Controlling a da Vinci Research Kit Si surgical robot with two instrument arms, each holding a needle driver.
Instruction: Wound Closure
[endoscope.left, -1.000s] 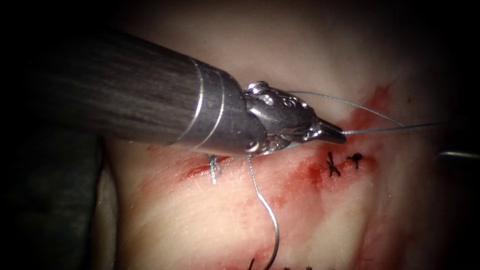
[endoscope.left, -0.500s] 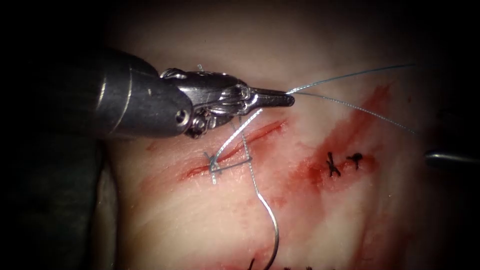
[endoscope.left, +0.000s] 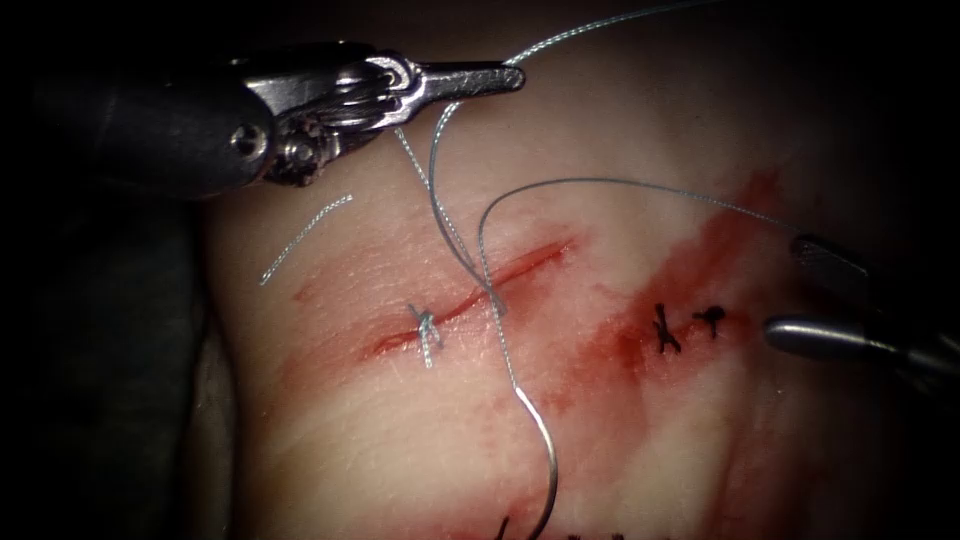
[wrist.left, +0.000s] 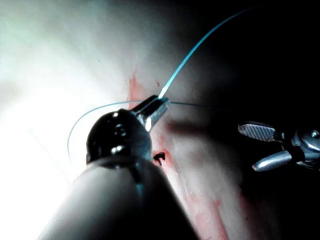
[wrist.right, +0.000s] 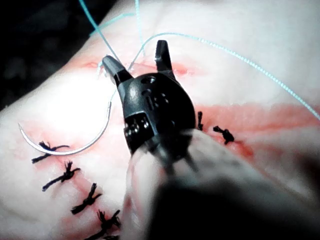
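My left tool (endoscope.left: 512, 76) is high at the left of the cut (endoscope.left: 520, 265), jaws shut on the pale thread (endoscope.left: 560, 183); its tip (wrist.left: 159, 106) grips the same strand (wrist.left: 192, 52). That thread loops down into the cut near a tied knot (endoscope.left: 427, 330). The curved needle (endoscope.left: 545, 455) lies loose on the tissue below the cut's right end, held by neither tool; it rests flat (wrist.right: 75, 146). My right tool (endoscope.left: 800, 295) hovers at the right of the cut, jaws open and holding nothing (wrist.right: 134, 54).
Two black stitches (endoscope.left: 665, 330) sit in red fluid (endoscope.left: 620, 345) right of the cut. A short loose thread end (endoscope.left: 305, 235) lies left of it. A row of black stitches (wrist.right: 65, 176) runs near the needle. The open right tool (wrist.left: 248, 148) also appears beside the left one.
The left tool has drawn back up and to the left with the thread, pulling a loop above the cut. The right tool has come in from the right, jaws open. The needle stayed put.
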